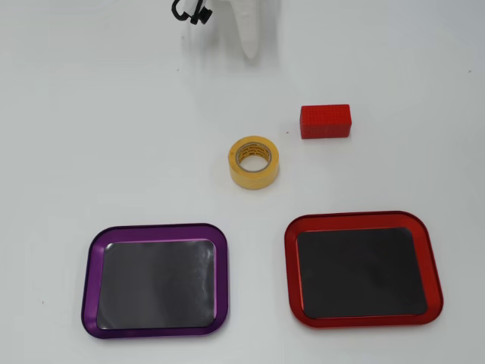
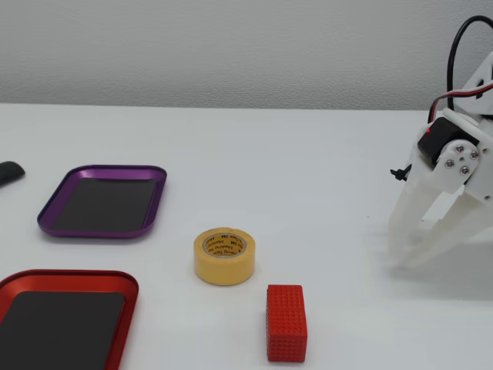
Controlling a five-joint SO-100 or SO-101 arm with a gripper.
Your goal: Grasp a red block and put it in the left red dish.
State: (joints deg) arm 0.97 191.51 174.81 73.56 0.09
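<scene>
Red block [image 2: 286,322] sits nearest the fixed camera, lying flat on the white table [image 2: 308,169], untouched. My gripper [image 2: 408,258] hangs well apart from it at the right of the fixed view, fingers spread, tips near the table, holding nothing. Outward from there: yellow tape roll [image 1: 255,161] just beside the block, between it and the dishes. Red dish [image 1: 362,318] lies past the roll, black base bare. Purple dish [image 1: 155,331] beside it, also bare. Dark object [image 2: 11,172] at the fixed view's left edge, unclear.
</scene>
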